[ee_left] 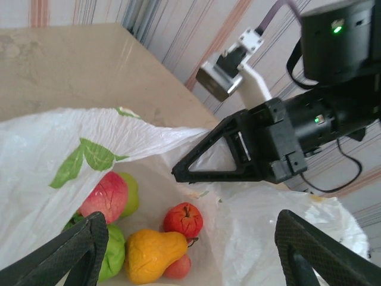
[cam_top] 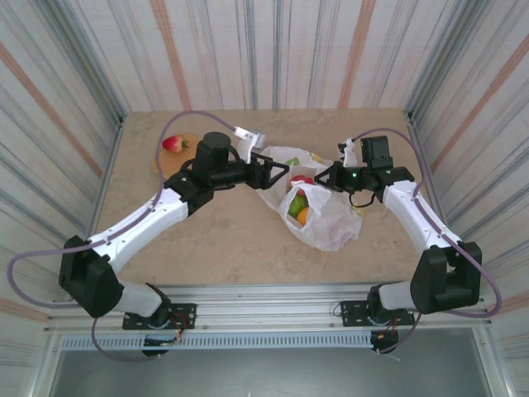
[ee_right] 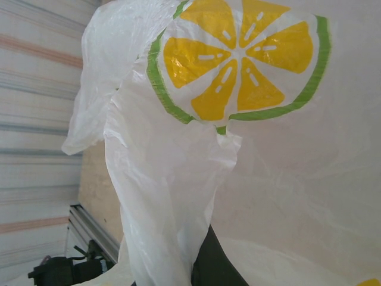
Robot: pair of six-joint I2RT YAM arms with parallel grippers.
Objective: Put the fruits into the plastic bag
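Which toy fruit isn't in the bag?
The red strawberry, lying alone on the tan round tray at the far left; the other fruits sit inside the white lemon-print plastic bag.

We find the plastic bag (cam_top: 331, 223) mouth open below the spread left gripper (cam_top: 279, 172), fruits (ee_left: 152, 253) heaped inside; the right gripper (cam_top: 321, 177) (clamped on the rim) blocks its right side. The table (cam_top: 223, 248) nearer us lies free.
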